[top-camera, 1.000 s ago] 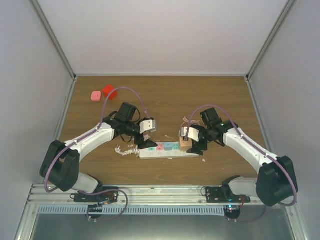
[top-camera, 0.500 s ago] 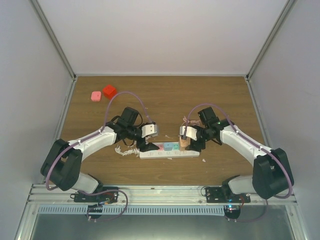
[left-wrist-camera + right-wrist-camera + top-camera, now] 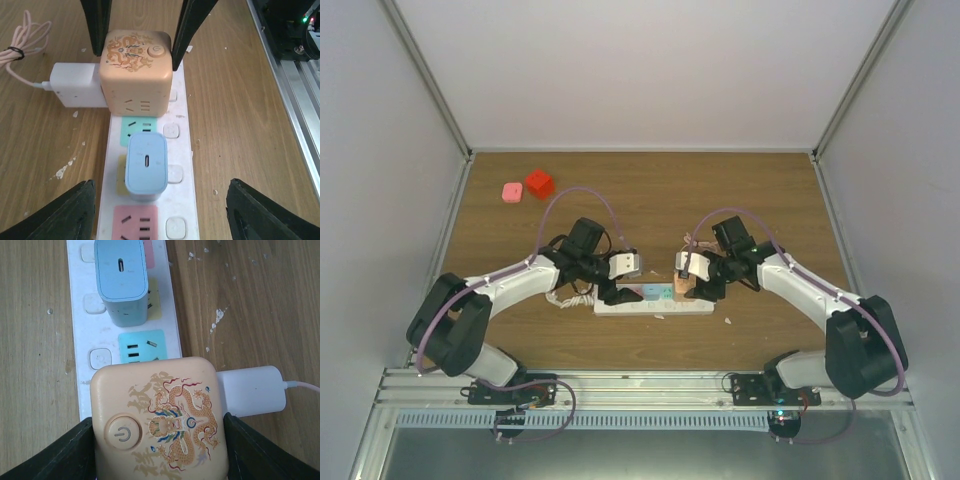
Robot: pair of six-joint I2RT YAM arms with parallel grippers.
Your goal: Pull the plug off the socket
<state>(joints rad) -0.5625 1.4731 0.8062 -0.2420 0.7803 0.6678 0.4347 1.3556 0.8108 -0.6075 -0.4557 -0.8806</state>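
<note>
Right pincer [image 3: 159,432] snug on peach cube plug [image 3: 165,405]

No words, brand names or numbers can be read anywhere. The only sign is a power symbol, a circle with a short stroke, on the round button [image 3: 122,434] midway along one side of the top of the peach cube adapter [image 3: 159,390]. The same face has a printed dragon [image 3: 175,425] in brown, blue and red. Pale ornamental shapes beside it may be characters but are too stylised to read. The small square switches [image 3: 100,358] on the white power strip [image 3: 77,340] show faint marks, too small to tell.
</note>
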